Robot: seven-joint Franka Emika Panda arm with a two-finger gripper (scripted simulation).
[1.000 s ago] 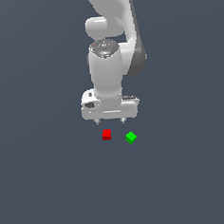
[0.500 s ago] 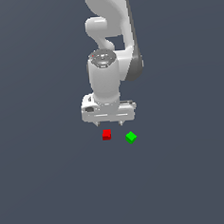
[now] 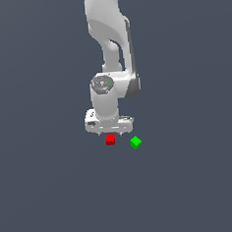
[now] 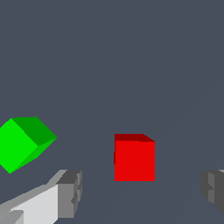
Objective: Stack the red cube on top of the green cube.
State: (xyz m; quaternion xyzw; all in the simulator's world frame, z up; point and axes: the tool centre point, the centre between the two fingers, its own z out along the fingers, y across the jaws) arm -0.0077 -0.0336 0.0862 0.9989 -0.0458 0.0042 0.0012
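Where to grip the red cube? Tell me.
Grip the red cube across its two flat side faces, coming straight down from above. It sits square between the open pincer fingers, apart from the green cube.

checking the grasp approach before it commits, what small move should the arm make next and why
Probably lower straight down a little further, then close. In the wrist view the small bright-red cube sits between the open white gripper, a finger on either side and neither touching it. The small bright-green cube lies apart, outside the fingers, so closing should catch only the red one.
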